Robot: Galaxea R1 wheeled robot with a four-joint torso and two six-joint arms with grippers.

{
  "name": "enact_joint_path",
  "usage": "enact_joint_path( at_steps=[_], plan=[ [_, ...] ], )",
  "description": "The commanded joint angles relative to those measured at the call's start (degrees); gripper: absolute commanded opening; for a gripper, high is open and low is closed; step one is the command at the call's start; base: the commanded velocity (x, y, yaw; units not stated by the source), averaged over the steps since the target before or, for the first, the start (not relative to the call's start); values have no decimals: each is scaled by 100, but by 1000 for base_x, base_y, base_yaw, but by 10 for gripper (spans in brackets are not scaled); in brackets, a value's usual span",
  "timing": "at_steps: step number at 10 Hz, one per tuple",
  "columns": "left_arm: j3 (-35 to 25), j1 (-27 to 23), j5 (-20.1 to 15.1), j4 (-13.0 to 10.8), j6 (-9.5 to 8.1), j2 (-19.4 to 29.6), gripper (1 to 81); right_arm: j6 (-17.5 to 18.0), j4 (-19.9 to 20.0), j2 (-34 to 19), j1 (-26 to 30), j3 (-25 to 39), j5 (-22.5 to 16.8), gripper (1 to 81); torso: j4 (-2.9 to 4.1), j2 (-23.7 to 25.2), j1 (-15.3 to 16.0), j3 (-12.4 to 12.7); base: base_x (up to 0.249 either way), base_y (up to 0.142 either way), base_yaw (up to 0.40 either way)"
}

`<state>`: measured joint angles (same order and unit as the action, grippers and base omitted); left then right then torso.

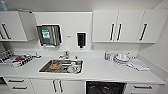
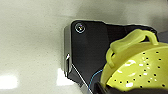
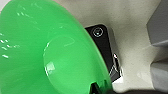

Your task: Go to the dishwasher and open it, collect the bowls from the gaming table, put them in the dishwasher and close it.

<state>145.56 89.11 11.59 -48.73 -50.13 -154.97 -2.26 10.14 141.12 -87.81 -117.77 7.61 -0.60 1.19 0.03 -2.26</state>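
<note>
I'm facing the kitchen run with the bowls collected — the pale yellow-green bowl [image 2: 136, 67], perforated and handled, rides close at my left wrist and the bright green bowl [image 3: 47, 50] at my right, though whether either gripper is clamped on its rim I cannot tell. The dishwasher [image 1: 105, 88] gapes dark under the tabletop [image 1: 100, 70], right of the sink [image 1: 61, 66] — as I judge it, loading is the step in hand, calling for a low reach into that opening.

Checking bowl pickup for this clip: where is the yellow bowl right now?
The yellow bowl sits close up in the left wrist view, perforated and with a loop handle, against the robot's dark plate with pale floor behind.
</note>
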Motion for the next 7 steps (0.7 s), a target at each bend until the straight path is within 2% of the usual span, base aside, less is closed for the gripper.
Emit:
enact_joint_path(
  at_steps=[1, 2, 3, 4, 5, 6, 7],
  plan=[
    [26, -258, -184, -5, 12, 167, 10, 23, 14, -248, 303, 97, -269, 10, 0, 0, 0, 0, 0, 0, 0],
    [17, -249, -132, 3, -5, 176, 10, 23, 14, -283, 303, 194, -277, 10, 0, 0, -2, 0, 0, 0, 0],
    [17, -232, 120, -5, -41, 219, 10, 23, 5, -336, 303, 273, -269, 10, 0, 0, -2, -211, 0, 0, 0],
    [-1, -206, 395, -5, -58, 333, 10, 23, 5, -441, 329, 396, -268, 10, 0, 0, -2, -531, 0, 0, 0],
    [-9, -197, 544, -5, -110, 464, 10, 23, 5, -511, 346, 466, -260, 10, 0, 0, -3, -584, 0, 0, 0],
    [-9, -179, 730, -5, -234, 580, 10, 23, 5, -556, 364, 528, -251, 10, 0, 2, -3, -702, 0, 0, 0],
    [-18, -170, 1069, -57, -494, 772, 10, 23, 5, -616, 391, 633, -251, 10, 0, 2, -3, -879, 0, 0, 0]
  ],
)
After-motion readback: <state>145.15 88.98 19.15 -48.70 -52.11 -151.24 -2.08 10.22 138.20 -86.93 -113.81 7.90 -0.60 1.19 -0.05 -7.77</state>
